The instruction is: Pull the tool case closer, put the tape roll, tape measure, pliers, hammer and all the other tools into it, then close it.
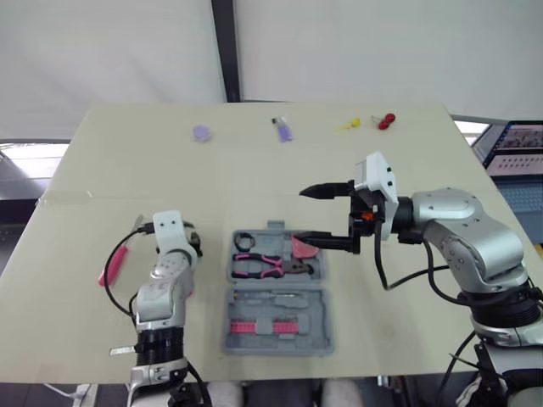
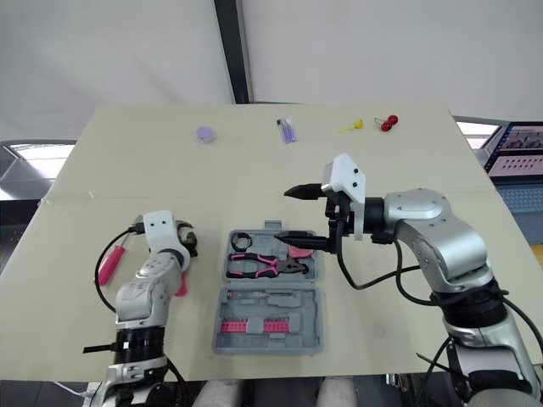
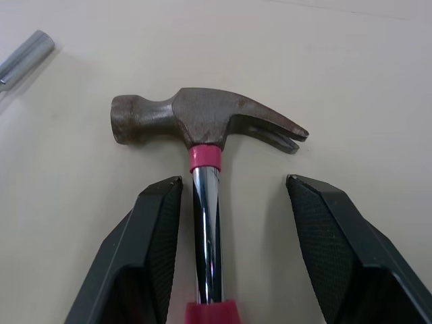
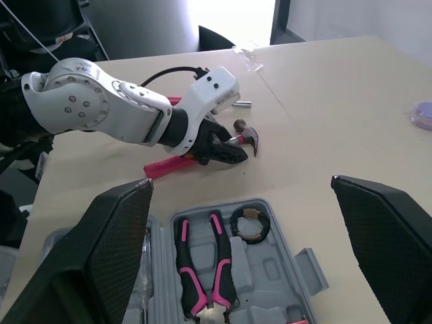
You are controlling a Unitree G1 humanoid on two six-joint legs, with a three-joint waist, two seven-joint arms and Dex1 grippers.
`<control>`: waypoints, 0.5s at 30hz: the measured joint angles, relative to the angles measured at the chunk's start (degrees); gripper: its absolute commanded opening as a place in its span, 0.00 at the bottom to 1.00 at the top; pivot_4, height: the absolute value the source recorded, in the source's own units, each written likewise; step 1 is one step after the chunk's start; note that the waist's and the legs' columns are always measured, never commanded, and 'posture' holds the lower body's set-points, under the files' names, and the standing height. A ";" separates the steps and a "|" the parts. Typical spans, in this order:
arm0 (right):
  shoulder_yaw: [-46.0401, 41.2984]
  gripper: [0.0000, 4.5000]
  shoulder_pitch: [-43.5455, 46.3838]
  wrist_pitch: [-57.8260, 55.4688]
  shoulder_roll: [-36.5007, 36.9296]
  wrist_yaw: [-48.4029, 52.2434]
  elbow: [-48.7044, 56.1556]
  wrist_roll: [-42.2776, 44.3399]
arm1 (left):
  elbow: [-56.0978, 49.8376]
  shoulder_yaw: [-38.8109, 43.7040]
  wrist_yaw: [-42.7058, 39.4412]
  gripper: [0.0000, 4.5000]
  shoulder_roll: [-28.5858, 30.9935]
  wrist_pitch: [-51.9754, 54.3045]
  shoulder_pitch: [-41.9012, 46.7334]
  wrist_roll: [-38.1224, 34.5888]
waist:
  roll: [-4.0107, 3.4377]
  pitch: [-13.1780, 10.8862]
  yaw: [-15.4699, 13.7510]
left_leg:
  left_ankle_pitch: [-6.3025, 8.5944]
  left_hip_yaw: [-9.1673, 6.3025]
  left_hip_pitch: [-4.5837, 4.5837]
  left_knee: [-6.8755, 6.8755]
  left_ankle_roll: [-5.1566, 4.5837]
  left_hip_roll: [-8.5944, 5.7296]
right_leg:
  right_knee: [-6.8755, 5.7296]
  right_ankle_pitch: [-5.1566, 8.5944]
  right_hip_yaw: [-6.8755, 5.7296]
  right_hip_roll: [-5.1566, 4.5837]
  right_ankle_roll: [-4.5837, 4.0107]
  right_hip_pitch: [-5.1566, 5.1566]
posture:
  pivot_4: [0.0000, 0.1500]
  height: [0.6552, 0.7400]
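The grey tool case (image 1: 276, 339) lies open near the table's front edge. Pink-handled pliers (image 1: 265, 266) and a black tape roll (image 1: 244, 241) lie in its far half, with a pink piece (image 1: 304, 249) beside them. My right gripper (image 1: 316, 216) hangs open above the case's far right corner, holding nothing. Left of the case lies the hammer (image 3: 202, 121), with a rusty head and a chrome shaft. My left gripper (image 3: 233, 181) is open, one finger on each side of the shaft just behind the head. The hammer's pink grip is partly hidden under the left arm.
A pink-handled screwdriver (image 1: 113, 264) lies left of my left arm. Small purple (image 1: 201, 133), violet (image 1: 282, 129), yellow (image 1: 348, 125) and red (image 1: 386, 120) items sit along the far edge. A screen (image 1: 517, 148) stands beyond the table's right edge.
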State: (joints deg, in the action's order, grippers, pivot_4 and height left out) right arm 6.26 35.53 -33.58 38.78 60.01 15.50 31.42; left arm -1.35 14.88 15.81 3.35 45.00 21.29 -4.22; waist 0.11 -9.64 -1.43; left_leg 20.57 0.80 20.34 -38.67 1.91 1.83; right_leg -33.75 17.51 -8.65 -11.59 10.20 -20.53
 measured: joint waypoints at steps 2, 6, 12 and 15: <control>0.00 1.00 0.00 0.03 0.00 0.00 -0.01 -0.02 | 0.14 0.17 -0.16 0.59 0.03 -0.11 0.10 0.00 | 0.00 0.00 0.02 | 0.00 0.00 0.00 0.01 0.00 0.00 | 0.00 0.00 0.00 0.00 0.00 0.00 | 1.00 1.00; 0.00 1.00 0.00 0.41 0.00 0.00 -0.13 -0.41 | 0.19 0.33 -0.38 0.59 0.03 -0.17 0.10 0.00 | 0.00 0.00 0.03 | 0.00 0.00 0.00 0.01 0.00 0.00 | 0.00 0.00 0.00 0.00 0.00 0.00 | 1.00 1.00; 0.00 1.00 0.02 0.86 0.00 -0.01 -0.24 -0.70 | 0.30 0.41 -0.37 0.47 0.03 -0.34 0.10 0.02 | 0.00 0.00 0.04 | 0.00 0.00 0.00 0.01 0.00 0.00 | 0.00 0.00 0.00 0.00 0.00 0.00 | 1.00 1.00; 0.00 1.00 0.04 0.86 -0.01 -0.06 -0.29 -0.79 | 0.46 1.78 -0.23 0.20 0.04 -0.48 0.13 -0.08 | 0.00 0.00 -0.01 | 0.00 0.00 0.00 0.01 0.00 0.00 | 0.00 0.00 0.00 0.00 0.00 0.00 | 1.00 1.00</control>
State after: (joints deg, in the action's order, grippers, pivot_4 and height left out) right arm 6.26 35.56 -32.72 38.77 59.96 15.22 30.63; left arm -0.89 16.66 15.59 3.39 44.51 21.42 -4.30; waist 0.11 -9.64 -1.45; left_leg 20.57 0.80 20.34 -38.66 1.91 1.83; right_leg -33.74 17.51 -8.66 -11.59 10.20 -20.53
